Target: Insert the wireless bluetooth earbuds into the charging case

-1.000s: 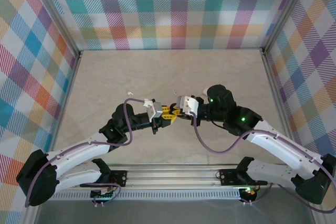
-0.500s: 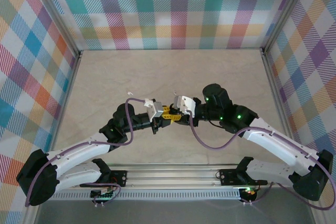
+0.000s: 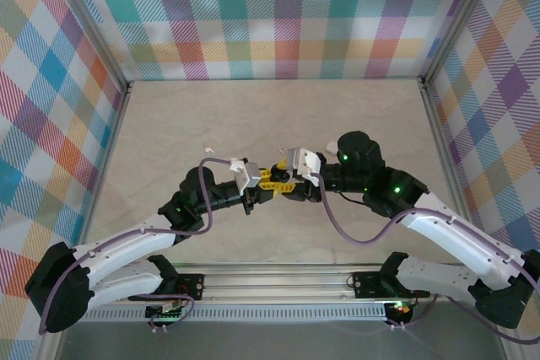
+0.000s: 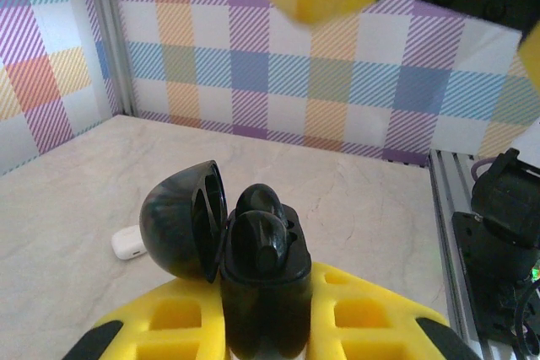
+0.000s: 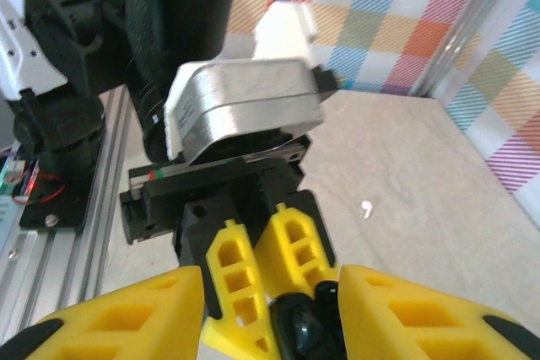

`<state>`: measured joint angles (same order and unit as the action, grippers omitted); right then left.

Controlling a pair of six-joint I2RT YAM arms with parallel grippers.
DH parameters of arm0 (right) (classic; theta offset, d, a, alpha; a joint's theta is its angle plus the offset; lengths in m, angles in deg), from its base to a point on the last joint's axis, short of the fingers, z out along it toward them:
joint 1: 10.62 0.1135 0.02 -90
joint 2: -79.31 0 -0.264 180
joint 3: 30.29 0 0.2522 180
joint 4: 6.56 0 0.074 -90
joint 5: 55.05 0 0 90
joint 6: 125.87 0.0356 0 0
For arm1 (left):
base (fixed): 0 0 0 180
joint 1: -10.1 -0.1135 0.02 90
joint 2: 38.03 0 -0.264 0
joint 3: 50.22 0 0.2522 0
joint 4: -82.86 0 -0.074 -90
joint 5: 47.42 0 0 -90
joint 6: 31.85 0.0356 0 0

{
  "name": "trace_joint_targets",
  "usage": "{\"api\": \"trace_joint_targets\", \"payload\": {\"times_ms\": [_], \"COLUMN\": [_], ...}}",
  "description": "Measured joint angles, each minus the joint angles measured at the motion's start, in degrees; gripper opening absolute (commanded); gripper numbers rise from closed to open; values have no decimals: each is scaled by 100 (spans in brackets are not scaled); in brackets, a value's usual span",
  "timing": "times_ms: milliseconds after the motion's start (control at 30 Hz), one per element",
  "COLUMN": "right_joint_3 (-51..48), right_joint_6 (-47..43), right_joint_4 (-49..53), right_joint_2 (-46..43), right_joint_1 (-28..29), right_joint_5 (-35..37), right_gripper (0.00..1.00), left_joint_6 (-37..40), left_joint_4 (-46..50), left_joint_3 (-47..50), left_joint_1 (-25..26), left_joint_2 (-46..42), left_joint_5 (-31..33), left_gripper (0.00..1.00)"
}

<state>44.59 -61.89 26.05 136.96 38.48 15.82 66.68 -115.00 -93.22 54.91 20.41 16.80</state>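
My left gripper [image 4: 266,319] is shut on the charging case [image 4: 263,297], which here is a black glossy case held upright with its domed lid [image 4: 179,221] swung open to the left. Two black earbuds [image 4: 257,238] sit in its top, one behind the other. In the top view the left gripper [image 3: 267,183] and right gripper [image 3: 283,185] meet tip to tip above the table's middle. My right gripper [image 5: 270,319] is open, its yellow fingers [image 5: 126,314] standing either side of the black case [image 5: 312,326] and the left gripper's fingers [image 5: 238,280].
A small white rounded object [image 4: 128,242] lies on the marble table [image 3: 169,124] beyond the case. Tiny white specks [image 3: 208,150] lie on the table behind the grippers. Plaid walls [image 3: 278,14] close in three sides; a metal rail [image 3: 278,280] runs along the near edge.
My right gripper has gone from shut to open at the case and its wrist has shifted slightly. The left gripper has kept its hold and place.
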Motion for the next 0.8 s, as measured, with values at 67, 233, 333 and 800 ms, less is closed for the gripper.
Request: {"api": "trace_joint_targets", "payload": {"times_ms": [67, 233, 333, 800], "right_joint_3": [186, 592, 660, 1893], "right_joint_6": [118, 601, 1069, 3429], "right_joint_4": [7, 50, 59, 957], "right_joint_2": [-2, 4, 50, 1989], "right_joint_1": [-15, -251, -470, -1394], "right_joint_5": [210, 728, 868, -861], "right_gripper": [47, 52, 57, 42], "left_joint_6": [-20, -42, -63, -214], "left_joint_4": [0, -2, -7, 46], "left_joint_3": [24, 83, 111, 199], "left_joint_1": [0, 0, 0, 0], "left_joint_2": [-96, -315, -426, -546], "left_joint_5": [0, -2, -7, -219], "left_gripper": [0, 0, 0, 0]}}
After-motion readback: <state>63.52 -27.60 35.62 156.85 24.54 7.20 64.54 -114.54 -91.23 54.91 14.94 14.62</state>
